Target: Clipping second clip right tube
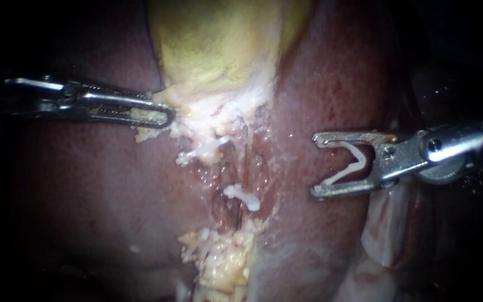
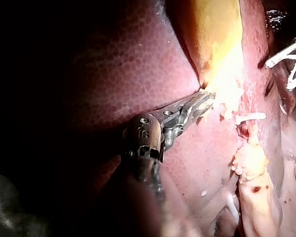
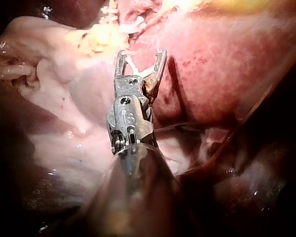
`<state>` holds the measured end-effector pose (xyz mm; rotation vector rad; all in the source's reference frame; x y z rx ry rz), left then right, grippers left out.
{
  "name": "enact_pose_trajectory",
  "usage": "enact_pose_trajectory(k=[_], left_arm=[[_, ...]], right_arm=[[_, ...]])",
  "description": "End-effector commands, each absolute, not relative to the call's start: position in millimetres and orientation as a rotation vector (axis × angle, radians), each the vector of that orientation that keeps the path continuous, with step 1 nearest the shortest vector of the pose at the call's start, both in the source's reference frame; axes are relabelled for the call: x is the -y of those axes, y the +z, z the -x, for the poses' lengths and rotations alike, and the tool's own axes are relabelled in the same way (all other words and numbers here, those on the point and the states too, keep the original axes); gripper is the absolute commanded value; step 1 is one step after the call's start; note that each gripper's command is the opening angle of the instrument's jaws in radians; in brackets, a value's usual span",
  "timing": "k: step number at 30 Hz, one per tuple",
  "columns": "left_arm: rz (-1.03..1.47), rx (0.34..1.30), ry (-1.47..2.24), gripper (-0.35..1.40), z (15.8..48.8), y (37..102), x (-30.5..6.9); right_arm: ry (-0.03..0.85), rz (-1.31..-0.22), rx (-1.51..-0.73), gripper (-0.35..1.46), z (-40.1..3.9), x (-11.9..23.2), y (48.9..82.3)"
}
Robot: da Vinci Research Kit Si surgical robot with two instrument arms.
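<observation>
My left instrument (image 1: 166, 116) is shut on pale tissue at the narrow lower end of the yellow gallbladder (image 1: 219, 45); in the left wrist view its jaws (image 2: 209, 97) bite the same edge. My right instrument (image 1: 315, 165) hangs over the liver to the right of the dissected tubes, apart from them. Its jaws stand wide, holding an open white clip (image 1: 353, 165) that touches both. One white clip (image 1: 205, 150) lies across the upper left of the tubes. Another white clip (image 1: 242, 197) sits lower, near the right tube (image 1: 258, 170).
Dark red liver (image 1: 85, 184) lies on both sides of the dissected groove. A lump of yellow fat (image 1: 225, 263) sits below the tubes. Pale folded tissue (image 1: 384, 229) lies under my right instrument's shaft; in the right wrist view it spreads beside the shaft (image 3: 64, 98).
</observation>
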<state>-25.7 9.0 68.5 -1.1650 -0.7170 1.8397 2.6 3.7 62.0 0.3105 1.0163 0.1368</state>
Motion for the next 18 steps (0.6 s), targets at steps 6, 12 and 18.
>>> enact_pose_trajectory(k=[6,12,18], left_arm=[[1.166,0.733,1.840,-0.35,24.0,67.5,-9.4],[1.156,0.709,1.825,-0.35,21.4,64.7,-10.8],[1.157,0.705,1.821,-0.35,21.3,64.5,-10.8]], right_arm=[[0.137,-0.311,-1.016,0.50,-2.6,-3.7,62.0],[0.135,-0.318,-1.018,0.50,-3.0,-3.7,62.0],[0.121,-0.373,-1.032,0.47,-4.0,-3.6,62.3]])
